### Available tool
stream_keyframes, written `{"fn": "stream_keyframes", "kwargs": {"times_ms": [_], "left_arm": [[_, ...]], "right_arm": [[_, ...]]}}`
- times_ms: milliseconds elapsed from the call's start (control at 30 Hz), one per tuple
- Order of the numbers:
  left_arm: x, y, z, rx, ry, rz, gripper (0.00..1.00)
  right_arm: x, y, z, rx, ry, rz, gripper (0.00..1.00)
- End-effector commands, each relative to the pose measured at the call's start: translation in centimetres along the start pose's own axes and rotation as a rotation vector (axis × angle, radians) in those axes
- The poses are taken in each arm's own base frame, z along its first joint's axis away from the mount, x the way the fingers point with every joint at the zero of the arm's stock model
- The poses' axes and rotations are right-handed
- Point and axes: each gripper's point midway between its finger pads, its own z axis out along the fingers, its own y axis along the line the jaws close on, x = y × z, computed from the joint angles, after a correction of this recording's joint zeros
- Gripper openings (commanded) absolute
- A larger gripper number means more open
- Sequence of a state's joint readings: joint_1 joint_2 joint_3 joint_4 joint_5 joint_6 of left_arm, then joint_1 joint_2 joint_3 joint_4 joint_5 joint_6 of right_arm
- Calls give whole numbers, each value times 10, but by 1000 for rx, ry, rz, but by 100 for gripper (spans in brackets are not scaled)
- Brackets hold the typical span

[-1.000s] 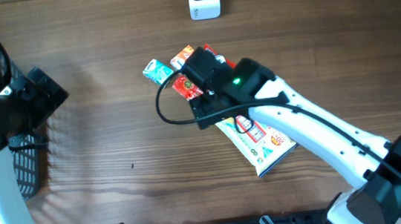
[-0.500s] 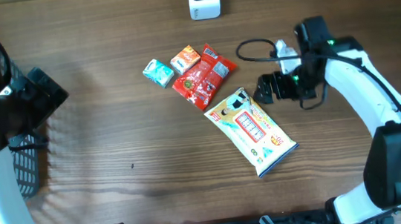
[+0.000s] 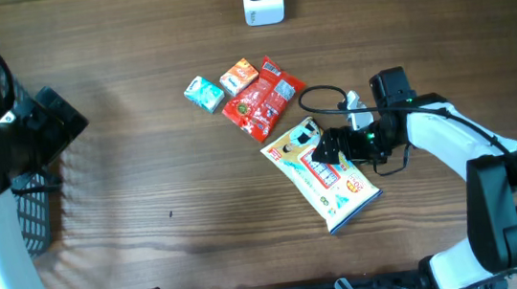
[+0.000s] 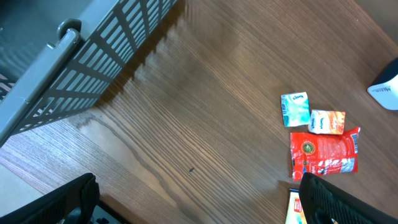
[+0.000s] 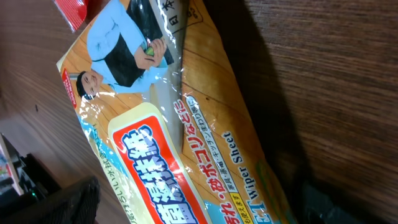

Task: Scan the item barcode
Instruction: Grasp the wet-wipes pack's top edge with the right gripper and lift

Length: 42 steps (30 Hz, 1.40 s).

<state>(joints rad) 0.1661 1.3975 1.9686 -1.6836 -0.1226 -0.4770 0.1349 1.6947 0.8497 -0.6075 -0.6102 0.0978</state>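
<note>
While right gripper (image 3: 328,147) hovers: wiper pack (image 3: 342,188) directly beneath its spread, empty jaws
Pack axis: upper left to lower right
Left gripper (image 3: 56,121): spread too, well apart

"Wiper Sheet" on the yellow packet (image 5: 180,149), red and green Japanese lettering alongside

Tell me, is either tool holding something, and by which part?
Nothing is held: right tool open above the wiper pack, left tool open too.
</note>
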Motion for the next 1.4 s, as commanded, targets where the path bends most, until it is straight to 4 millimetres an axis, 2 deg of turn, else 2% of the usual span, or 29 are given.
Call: {"fn": "stream_keyframes", "kwargs": {"times_ms": [0, 67, 133, 200, 267, 300, 400, 600, 733, 833, 900, 967, 1067, 1200, 1267, 1367], "left_arm": [[-1, 1, -1, 1, -5, -10, 100], [-1, 1, -1, 1, -5, -10, 100], [-1, 1, -1, 1, -5, -10, 100], [-1, 1, -1, 1, -5, -10, 100], [-1, 1, -1, 1, -5, -10, 100], [-1, 1, -1, 1, -5, -10, 100], [-1, 1, -1, 1, -5, -10, 100], [-1, 1, -1, 1, -5, -10, 100], [-1, 1, -1, 1, -5, -10, 100], [-1, 1, -1, 1, -5, -10, 100], [-1, 1, -1, 1, -5, -10, 100], [-1, 1, -1, 1, -5, -10, 100], [-1, 1, -1, 1, -5, -10, 100], [-1, 1, -1, 1, -5, -10, 100], [-1, 1, -1, 1, -5, -10, 100], [-1, 1, -1, 1, -5, -10, 100]], "right_arm": [[32, -17, 18, 45, 89, 87, 100], [38, -21, 22, 76, 102, 128, 97], [41, -36, 29, 205, 96, 187, 95], [45, -37, 34, 248, 108, 183, 87], [48, -32, 41, 257, 119, 179, 71], [49, -33, 43, 274, 118, 186, 50], [49, -32, 43, 282, 122, 185, 7], [39, -19, 31, 274, 141, 183, 4], [2, 31, 5, 86, 77, 89, 4], [-30, 62, -24, -101, -8, 79, 4], [-42, 82, -43, -259, -39, 58, 4], [-46, 97, -57, -397, -45, 55, 4], [-49, 105, -69, -487, -55, 53, 4], [-53, 107, -71, -508, -61, 67, 4], [-57, 116, -77, -563, -67, 58, 4], [-79, 120, -82, -575, -120, 116, 4]]}}
